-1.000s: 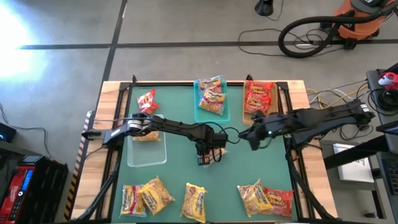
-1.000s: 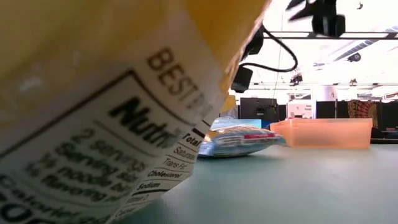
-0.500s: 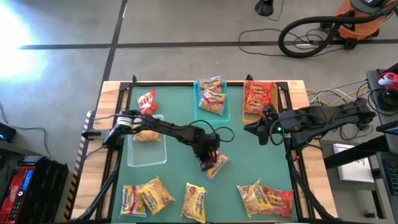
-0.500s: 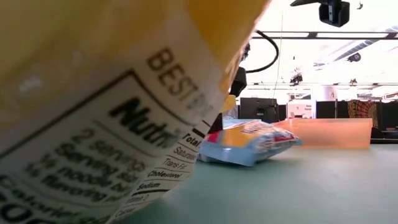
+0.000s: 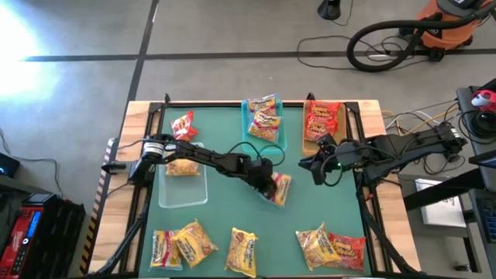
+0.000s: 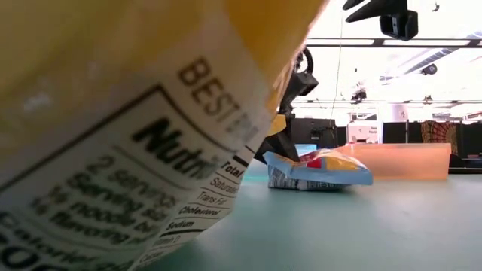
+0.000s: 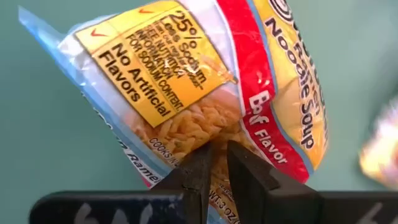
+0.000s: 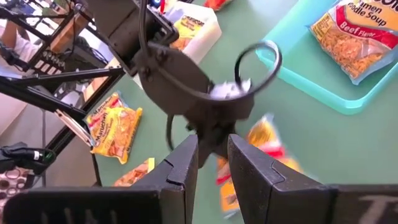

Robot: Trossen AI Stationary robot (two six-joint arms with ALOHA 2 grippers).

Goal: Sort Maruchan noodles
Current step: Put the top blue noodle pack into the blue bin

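My left gripper (image 5: 267, 180) is at the middle of the green mat, shut on an orange-yellow Maruchan packet with a pink-red band (image 5: 278, 189), (image 7: 205, 81), (image 6: 320, 170). My right gripper (image 5: 312, 166), (image 8: 212, 167) hovers just right of it, slightly open and empty. Other packets lie flat along the near edge (image 5: 194, 242), (image 5: 244, 252), (image 5: 332, 246). One red packet (image 5: 183, 125) lies near the far left. A yellow one (image 5: 184, 167) lies in the clear tray (image 5: 184, 194). Several lie in the teal tray (image 5: 277, 143), and red ones in the tan tray (image 5: 308, 142). My left gripper pinches the packet between its two fingers (image 7: 198, 171) at one edge, by the see-through patch showing noodles (image 7: 211, 134). It comes slanting down from the table's left. The packet reaches away from the fingers toward the right. In the low view its underside (image 6: 316, 187) is at mat level; whether it touches, I cannot tell.
A yellow packet (image 6: 113, 135) lies right against the low camera and blocks most of that view. The tan tray (image 6: 399, 160) stands behind the held packet. Bare mat (image 5: 225, 205) shows between the trays and the near row. A black cable loops over my left gripper (image 8: 258, 65).
My left gripper has moved a little right, taking the packet along. The packet lay flat a second ago, then tipped up at one end, and now has turned about, its long side facing the low camera.
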